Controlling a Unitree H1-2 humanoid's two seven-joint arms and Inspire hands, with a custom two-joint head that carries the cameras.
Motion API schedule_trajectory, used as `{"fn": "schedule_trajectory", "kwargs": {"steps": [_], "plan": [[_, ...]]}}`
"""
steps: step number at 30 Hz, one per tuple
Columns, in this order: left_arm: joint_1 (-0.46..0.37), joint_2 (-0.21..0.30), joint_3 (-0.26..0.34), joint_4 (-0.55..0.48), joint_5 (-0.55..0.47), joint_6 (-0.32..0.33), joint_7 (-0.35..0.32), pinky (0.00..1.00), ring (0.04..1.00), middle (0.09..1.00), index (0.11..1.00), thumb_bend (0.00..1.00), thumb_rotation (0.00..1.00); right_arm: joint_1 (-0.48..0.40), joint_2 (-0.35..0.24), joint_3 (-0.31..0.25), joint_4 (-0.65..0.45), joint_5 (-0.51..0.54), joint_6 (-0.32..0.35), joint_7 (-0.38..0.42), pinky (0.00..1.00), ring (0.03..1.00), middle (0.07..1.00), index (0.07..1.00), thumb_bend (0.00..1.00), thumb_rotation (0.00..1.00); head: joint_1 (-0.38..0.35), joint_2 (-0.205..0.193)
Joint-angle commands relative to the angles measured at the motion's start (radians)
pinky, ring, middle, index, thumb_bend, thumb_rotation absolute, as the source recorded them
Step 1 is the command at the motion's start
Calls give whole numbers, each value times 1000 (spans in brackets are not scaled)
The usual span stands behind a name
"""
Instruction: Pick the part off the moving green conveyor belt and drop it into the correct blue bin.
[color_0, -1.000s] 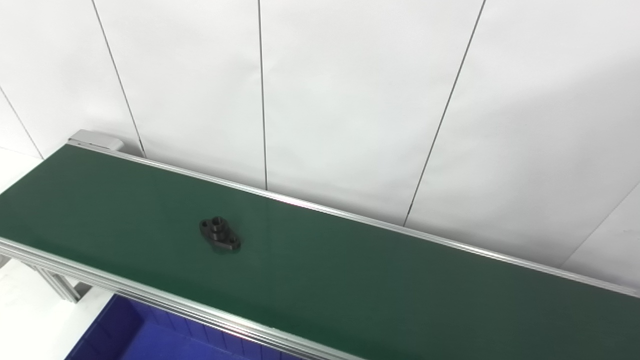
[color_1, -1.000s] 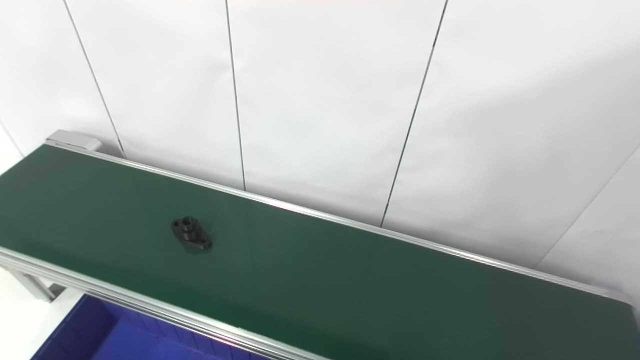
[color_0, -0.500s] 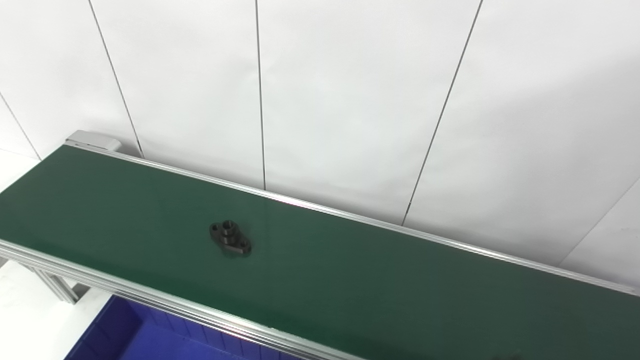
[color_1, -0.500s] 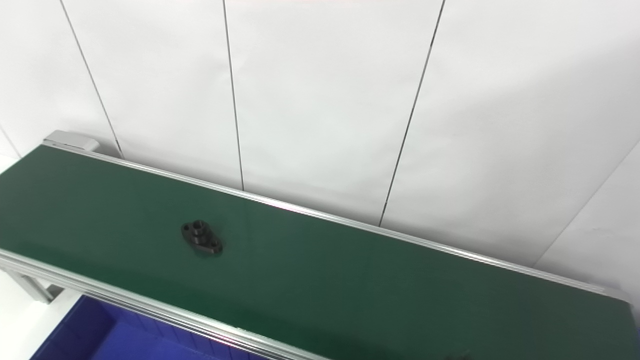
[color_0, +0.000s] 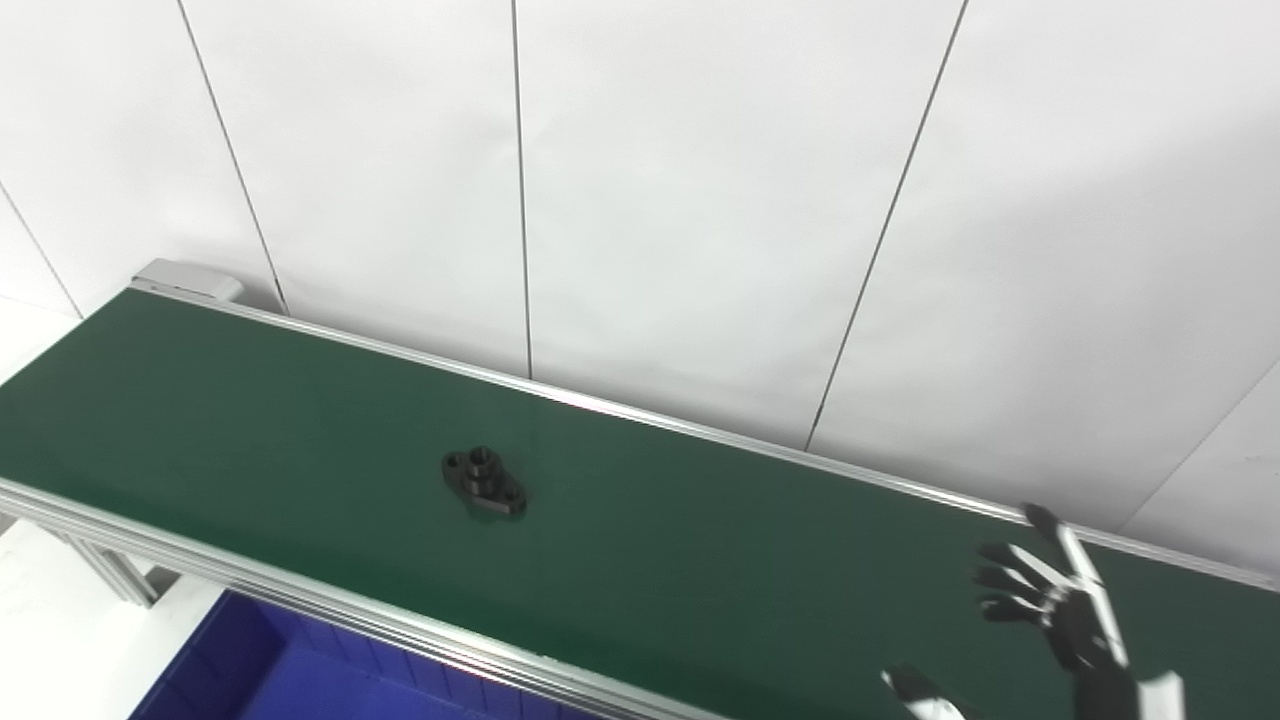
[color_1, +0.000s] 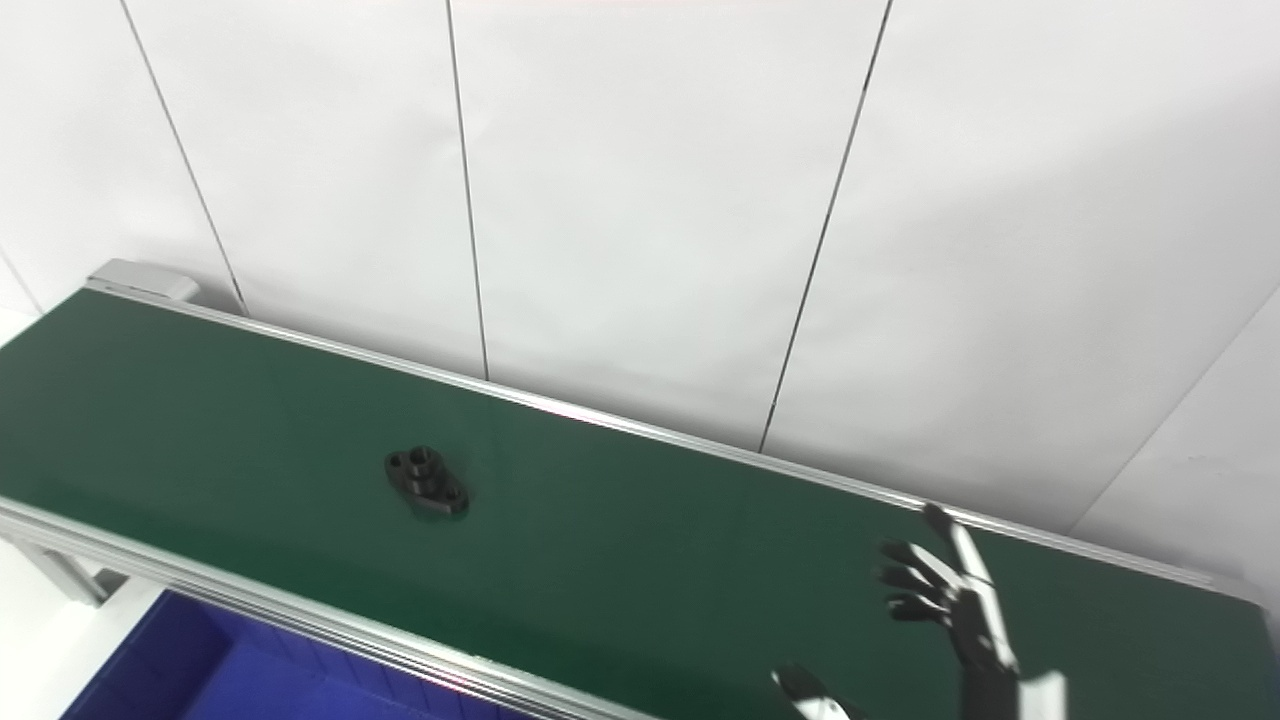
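Observation:
A small black flanged part (color_0: 484, 482) with a raised hub lies flat on the green conveyor belt (color_0: 250, 420), left of centre; it also shows in the right eye view (color_1: 427, 481). My right hand (color_0: 1055, 610) is over the belt's right end, far right of the part, open with fingers spread and empty; it shows in the right eye view (color_1: 945, 605) too. The left hand is out of view.
A blue bin (color_0: 290, 670) sits below the belt's near rail at the bottom left. The belt's aluminium rails (color_0: 330, 605) run diagonally. A white panelled wall (color_0: 650, 200) stands right behind the belt.
The part has ridden the belt a little to the right. My right hand has risen into view at the bottom right, fingers spread.

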Motion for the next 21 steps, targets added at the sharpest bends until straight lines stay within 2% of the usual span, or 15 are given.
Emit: {"fn": "schedule_trajectory", "kwargs": {"steps": [1,2,6,12,15,18,21], "plan": [[-11,19,0,-33,4,-22,9,714,820,865,791,777,407,-44,13,-9,-40,-30,39,38,554,663,732,848,747,452,0,0],[-10,23,3,-39,3,-22,7,719,823,867,792,776,405,-60,17,-8,-46,-47,54,53,553,663,730,843,751,454,-32,22],[-15,38,2,-51,20,-22,25,755,846,887,818,769,409,-116,33,-3,-63,-76,109,110,575,666,730,831,757,419,-101,64],[-29,58,-22,-70,-3,-22,39,816,875,908,847,781,390,-226,58,8,-23,-134,248,219,596,675,736,838,780,384,-178,90],[-35,66,-28,-75,0,-22,48,830,879,909,854,784,396,-274,65,17,11,-172,292,245,600,679,739,851,784,381,-214,110],[-34,74,-22,-87,-5,-22,40,865,898,919,868,795,417,-338,69,30,66,-216,346,275,595,679,743,863,795,421,-241,129],[-40,81,-35,-95,-8,-22,48,873,908,922,872,789,410,-385,70,42,122,-239,367,287,585,672,744,858,808,421,-250,141]]}}
